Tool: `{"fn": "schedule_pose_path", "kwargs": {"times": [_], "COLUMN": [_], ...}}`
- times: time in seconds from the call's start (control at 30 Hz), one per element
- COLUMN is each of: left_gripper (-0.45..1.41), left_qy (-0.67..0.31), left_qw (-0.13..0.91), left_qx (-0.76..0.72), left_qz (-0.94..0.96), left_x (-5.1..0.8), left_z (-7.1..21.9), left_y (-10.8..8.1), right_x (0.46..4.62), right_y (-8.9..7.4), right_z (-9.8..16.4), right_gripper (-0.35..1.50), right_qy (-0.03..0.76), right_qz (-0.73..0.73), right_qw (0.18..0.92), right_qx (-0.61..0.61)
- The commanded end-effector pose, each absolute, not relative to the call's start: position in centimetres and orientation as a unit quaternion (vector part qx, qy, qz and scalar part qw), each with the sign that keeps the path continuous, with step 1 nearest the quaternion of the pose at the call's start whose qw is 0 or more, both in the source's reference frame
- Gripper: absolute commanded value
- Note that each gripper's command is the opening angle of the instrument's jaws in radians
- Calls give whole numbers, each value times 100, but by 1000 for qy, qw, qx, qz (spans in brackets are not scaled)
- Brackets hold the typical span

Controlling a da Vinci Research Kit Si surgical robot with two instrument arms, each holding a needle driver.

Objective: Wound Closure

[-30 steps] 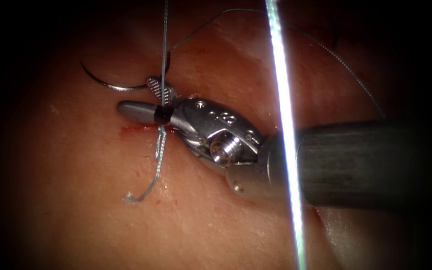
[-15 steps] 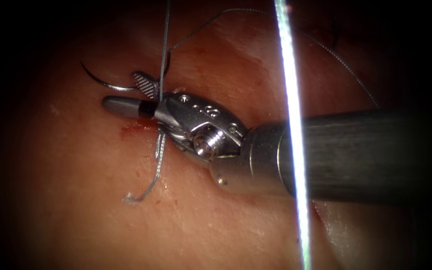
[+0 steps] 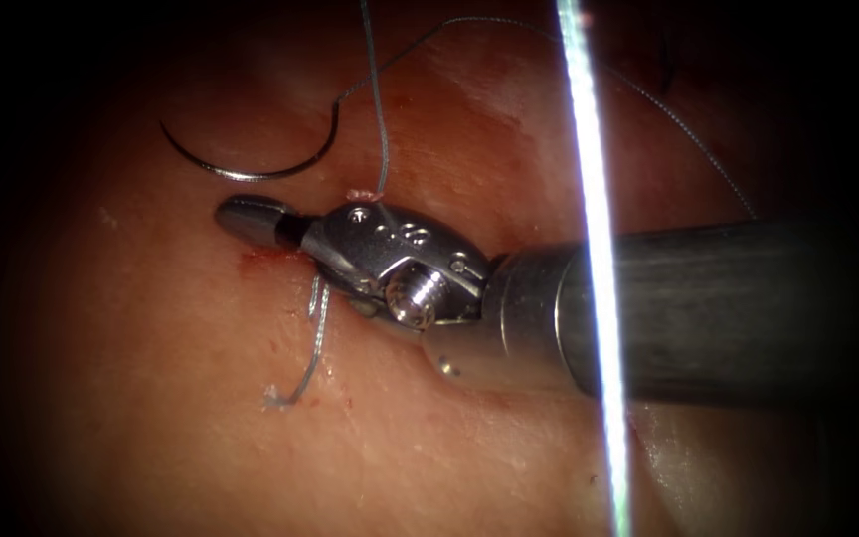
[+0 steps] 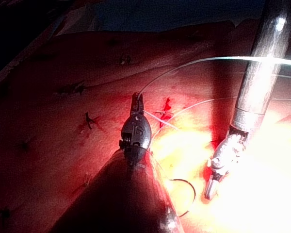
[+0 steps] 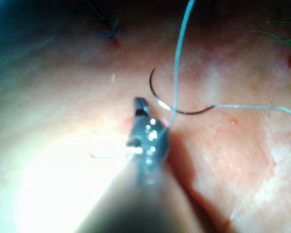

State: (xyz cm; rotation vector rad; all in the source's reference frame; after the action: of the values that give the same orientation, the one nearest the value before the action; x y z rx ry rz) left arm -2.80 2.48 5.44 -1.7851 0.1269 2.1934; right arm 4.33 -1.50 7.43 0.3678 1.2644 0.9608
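Right pincer [image 3: 251, 217]: closed, lying low over the tissue [image 3: 151, 418] with its tip pointing toward the endoscope view's left; in the earlier pictures its jaws stood apart around the upright strand, and now they are together. Whether thread is caught between them cannot be told.
Right pincer, other views: it shows in the right wrist view [image 5: 141, 108] and in the left wrist view [image 4: 211, 187], on its long shaft.
Thread [image 3: 380, 139]: one strand rises from a small pale spot on the tissue just beside the right pincer's wrist and runs up out of view; a second, thinner strand leaves the needle's tail end and arcs across to the right.
Cut end of thread [image 3: 300, 373]: a short frayed tail lies loose on the tissue just below the right pincer, beside the knot site.
Red fluid [image 3: 265, 259]: a small smear on the tissue right under the right pincer's tip.
Needle [image 3: 251, 171]: free, held by neither tool, lying flat on the tissue near and above the right pincer's tip, its curve open upward; it is not in the tissue.
Left pincer [image 4: 137, 103]: seen in the left wrist view, closed; a pale strand passes close by it, but contact cannot be told.
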Motion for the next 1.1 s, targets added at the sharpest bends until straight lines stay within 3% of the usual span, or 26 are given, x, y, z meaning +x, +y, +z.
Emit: {"fn": "schedule_pose_path", "kwargs": {"times": [0.03,0.13,0.47,0.77,1.1], "left_gripper": [-45,-45,-45,-45,-45], "left_qy": [46,45,53,62,48], "left_qw": [151,151,158,160,192], "left_qx": [-625,-628,-622,-616,-612], "left_qz": [765,762,765,769,766], "left_x": [-283,-271,-222,-165,-120], "left_z": [547,541,520,497,502], "left_y": [253,250,222,179,125], "right_x": [438,427,367,323,321], "right_y": [-152,-156,-164,-186,-191], "right_z": [747,741,703,694,693], "right_gripper": [-10,123,143,145,145], "right_qy": [566,565,561,562,561], "right_qz": [427,439,449,449,452], "right_qw": [686,684,680,681,680], "right_qx": [166,146,146,140,135]}}
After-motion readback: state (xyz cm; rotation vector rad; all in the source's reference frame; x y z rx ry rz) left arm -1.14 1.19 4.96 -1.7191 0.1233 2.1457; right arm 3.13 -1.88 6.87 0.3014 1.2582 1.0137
